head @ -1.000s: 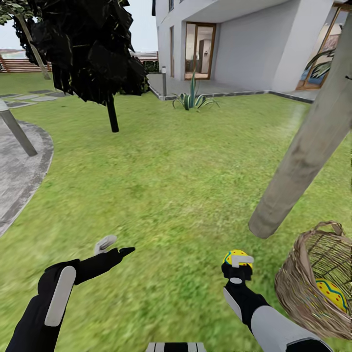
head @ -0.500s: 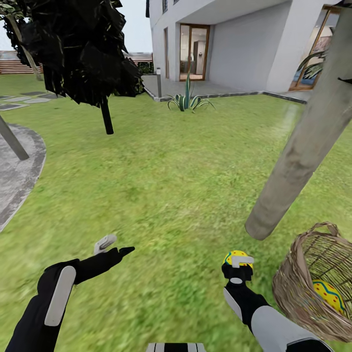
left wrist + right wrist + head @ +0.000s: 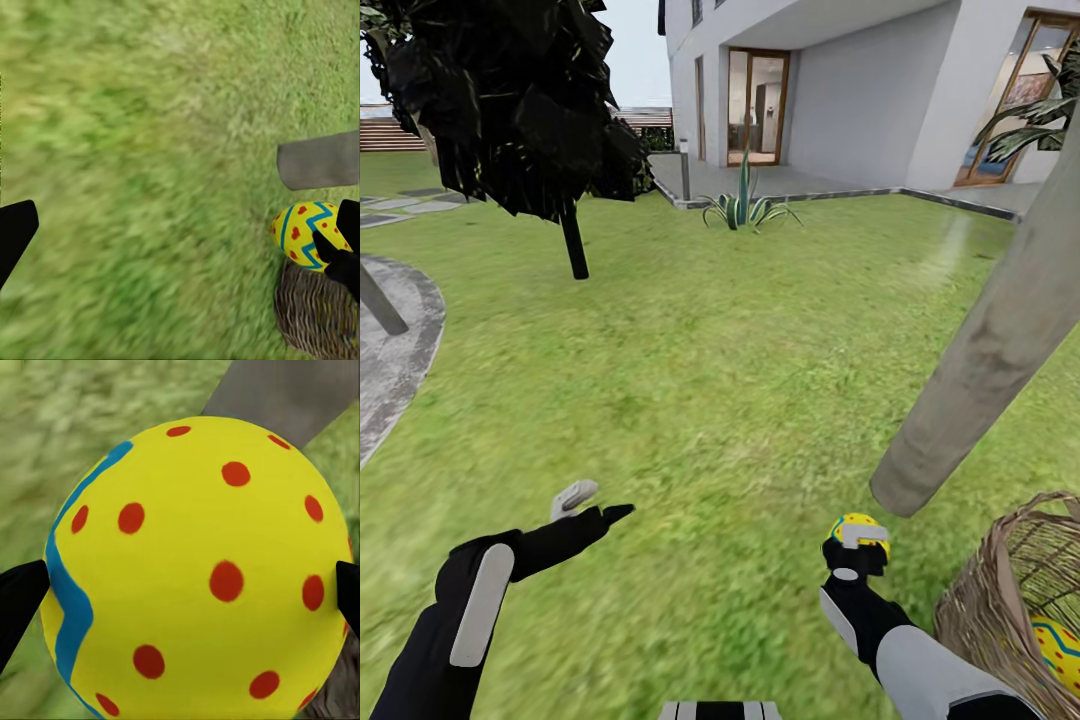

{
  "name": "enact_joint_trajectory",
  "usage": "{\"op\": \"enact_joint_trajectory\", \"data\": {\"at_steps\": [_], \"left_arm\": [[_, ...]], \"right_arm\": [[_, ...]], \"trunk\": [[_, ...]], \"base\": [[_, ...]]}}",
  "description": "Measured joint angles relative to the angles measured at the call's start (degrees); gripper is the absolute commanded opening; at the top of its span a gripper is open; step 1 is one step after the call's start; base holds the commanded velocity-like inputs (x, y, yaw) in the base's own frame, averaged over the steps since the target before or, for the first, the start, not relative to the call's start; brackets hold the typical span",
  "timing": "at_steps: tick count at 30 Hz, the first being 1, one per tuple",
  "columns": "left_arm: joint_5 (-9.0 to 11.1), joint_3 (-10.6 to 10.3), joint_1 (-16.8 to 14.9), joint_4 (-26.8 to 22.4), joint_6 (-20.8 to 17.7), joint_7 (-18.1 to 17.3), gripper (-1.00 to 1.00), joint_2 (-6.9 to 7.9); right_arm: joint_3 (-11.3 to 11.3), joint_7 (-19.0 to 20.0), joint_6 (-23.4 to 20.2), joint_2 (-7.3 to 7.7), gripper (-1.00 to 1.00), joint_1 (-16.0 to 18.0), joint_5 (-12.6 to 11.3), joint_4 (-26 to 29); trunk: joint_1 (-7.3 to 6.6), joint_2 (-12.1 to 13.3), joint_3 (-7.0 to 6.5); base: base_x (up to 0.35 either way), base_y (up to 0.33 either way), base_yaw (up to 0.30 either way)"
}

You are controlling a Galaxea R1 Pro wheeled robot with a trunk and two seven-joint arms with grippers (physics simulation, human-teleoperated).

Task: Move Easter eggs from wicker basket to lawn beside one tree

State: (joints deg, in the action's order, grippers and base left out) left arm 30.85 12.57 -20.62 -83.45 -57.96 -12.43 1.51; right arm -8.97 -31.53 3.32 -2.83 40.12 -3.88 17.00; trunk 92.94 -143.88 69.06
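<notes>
My right gripper is shut on a yellow Easter egg with blue zigzag and red dots, held above the lawn just short of the pale tree trunk. The right wrist view has that egg pressed between its two dark fingertips. To the right, the wicker basket stands on the grass at the trunk's base, with another egg inside. My left gripper hangs open over the grass, empty. From the left wrist I see the held egg, the trunk and the basket.
A near-black tree with a thin dark stem stands at the far left. A grey paved patio curves along the left edge. A spiky plant and the white house lie ahead across open grass.
The whole view has shifted: trunk and basket now sit lower and further right, the patio further left. My right gripper still grips the egg; the left has not changed.
</notes>
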Motion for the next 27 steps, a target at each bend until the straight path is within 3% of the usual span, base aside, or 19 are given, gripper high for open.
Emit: {"op": "enact_joint_trajectory", "data": {"at_steps": [4,6,27], "left_arm": [[0.47,3.75,0.01,-0.27,-0.2,-0.14,1.0,-0.02],[0.53,4.41,0.01,-0.42,-0.22,-0.2,1.0,-0.06],[0.65,4.74,0.0,-1.79,-0.3,-0.25,1.0,-0.09]], "right_arm": [[-0.01,-2.84,-0.02,0.01,-1.0,0.0,0.0,0.02],[-0.02,-3.42,-0.03,0.01,-1.0,0.0,-0.02,0.02],[-0.08,-3.65,0.06,0.01,-1.0,0.0,-0.02,0.02]], "trunk": [[0.0,0.0,0.0],[0.06,-0.02,0.44],[0.6,-0.31,5.09]], "base": [[0.006,0.0,0.0],[0.001,0.0,0.0],[0.0,0.0,0.0]]}}
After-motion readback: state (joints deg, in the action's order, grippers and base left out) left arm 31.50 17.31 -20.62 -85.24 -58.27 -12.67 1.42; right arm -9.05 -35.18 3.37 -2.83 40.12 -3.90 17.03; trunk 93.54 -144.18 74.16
